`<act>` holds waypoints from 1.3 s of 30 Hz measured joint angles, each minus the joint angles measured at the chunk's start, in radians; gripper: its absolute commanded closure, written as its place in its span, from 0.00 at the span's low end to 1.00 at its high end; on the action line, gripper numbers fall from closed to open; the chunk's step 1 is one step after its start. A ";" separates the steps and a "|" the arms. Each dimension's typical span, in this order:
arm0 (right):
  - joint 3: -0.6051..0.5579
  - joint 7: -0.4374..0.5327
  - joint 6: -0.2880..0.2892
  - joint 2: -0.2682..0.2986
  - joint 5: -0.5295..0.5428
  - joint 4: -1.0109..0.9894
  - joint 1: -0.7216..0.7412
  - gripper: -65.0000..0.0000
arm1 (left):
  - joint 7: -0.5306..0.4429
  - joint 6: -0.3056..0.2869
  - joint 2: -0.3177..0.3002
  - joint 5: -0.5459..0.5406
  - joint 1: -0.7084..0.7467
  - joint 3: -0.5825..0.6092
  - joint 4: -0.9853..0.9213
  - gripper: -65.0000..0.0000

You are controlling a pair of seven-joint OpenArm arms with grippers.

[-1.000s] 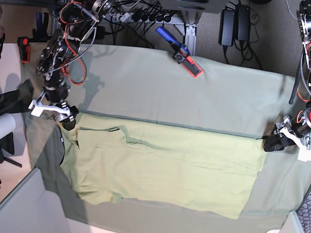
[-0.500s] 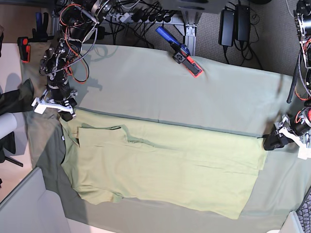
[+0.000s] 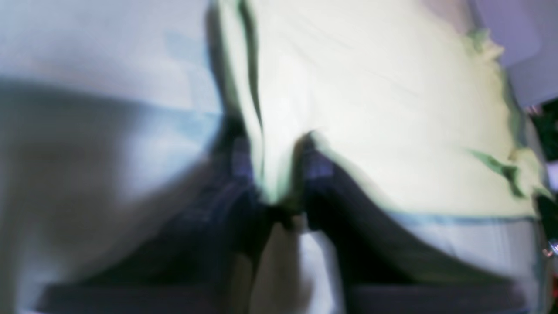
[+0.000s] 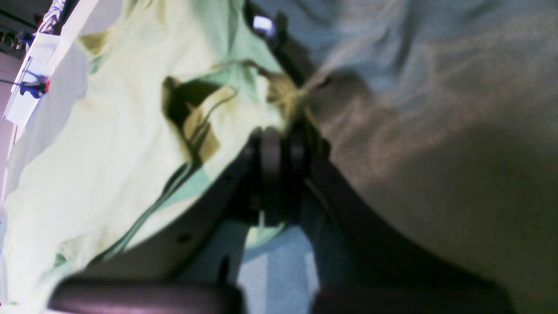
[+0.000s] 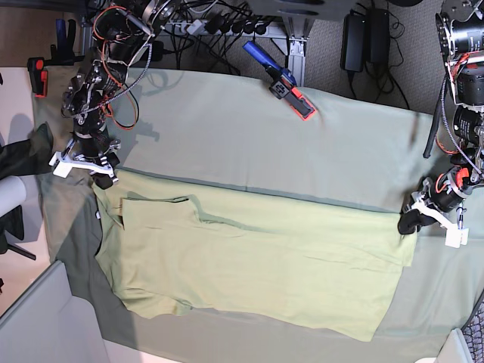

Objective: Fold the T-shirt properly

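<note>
The pale yellow-green T-shirt [image 5: 257, 257] lies spread flat on the grey-green tablecloth [image 5: 227, 128], neck end to the left and hem to the right. My right gripper [image 5: 102, 178] is at the shirt's far left corner by the shoulder. In the right wrist view it [image 4: 279, 144] is shut on a bunched fold of the shirt [image 4: 109, 144]. My left gripper [image 5: 408, 223] is at the far right hem corner. In the blurred left wrist view it [image 3: 279, 192] is closing dark fingers on the shirt's edge [image 3: 370, 109].
A blue and red tool [image 5: 281, 82] lies at the tablecloth's far edge. A dark garment [image 5: 19, 155] and a red-black object [image 5: 36, 76] are off the left side. Cables and power bricks [image 5: 367, 38] are beyond the table. Grey panels stand at the near left.
My left gripper has moved slightly left along the hem corner. My right gripper closed on the shirt a second ago and has held since. The shirt lies the same.
</note>
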 measured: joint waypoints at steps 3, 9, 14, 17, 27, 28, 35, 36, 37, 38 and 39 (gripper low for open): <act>0.000 -0.004 0.003 0.000 0.000 0.000 0.000 1.00 | 0.012 -0.064 -0.006 0.009 0.000 0.000 0.000 1.00; 0.011 -0.192 0.016 -0.003 0.048 0.128 -0.021 1.00 | 0.201 -0.146 -0.071 -0.196 0.008 0.002 -0.001 1.00; 0.023 -0.256 0.023 0.012 0.076 0.256 -0.082 1.00 | 0.227 -0.146 -0.124 -0.235 0.019 -0.031 -0.001 1.00; 0.023 -0.270 0.023 0.017 0.101 0.273 -0.116 1.00 | 0.268 -0.147 -0.150 -0.281 0.027 -0.033 -0.001 1.00; 0.032 -0.308 0.026 0.021 0.136 0.347 -0.251 1.00 | 0.308 -0.148 -0.211 -0.355 0.180 -0.045 0.137 1.00; 0.038 -0.308 0.027 0.022 0.143 0.365 -0.266 1.00 | 0.309 -0.150 -0.213 -0.361 0.202 -0.054 0.169 1.00; 0.067 -0.323 0.034 0.027 0.157 0.491 -0.385 1.00 | 0.314 -0.155 -0.216 -0.368 0.371 -0.104 0.369 1.00; 0.067 -0.324 0.034 0.028 0.157 0.500 -0.402 1.00 | 0.311 -0.155 -0.216 -0.368 0.386 -0.108 0.386 1.00; 0.067 -0.322 0.034 0.028 0.157 0.508 -0.421 1.00 | 0.310 -0.155 -0.216 -0.369 0.401 -0.112 0.400 1.00; 0.067 -0.322 0.034 0.028 0.157 0.517 -0.438 1.00 | 0.307 -0.155 -0.216 -0.369 0.414 -0.114 0.410 1.00; 0.068 -0.322 0.034 0.028 0.160 0.526 -0.455 1.00 | 0.307 -0.155 -0.216 -0.369 0.427 -0.118 0.418 1.00</act>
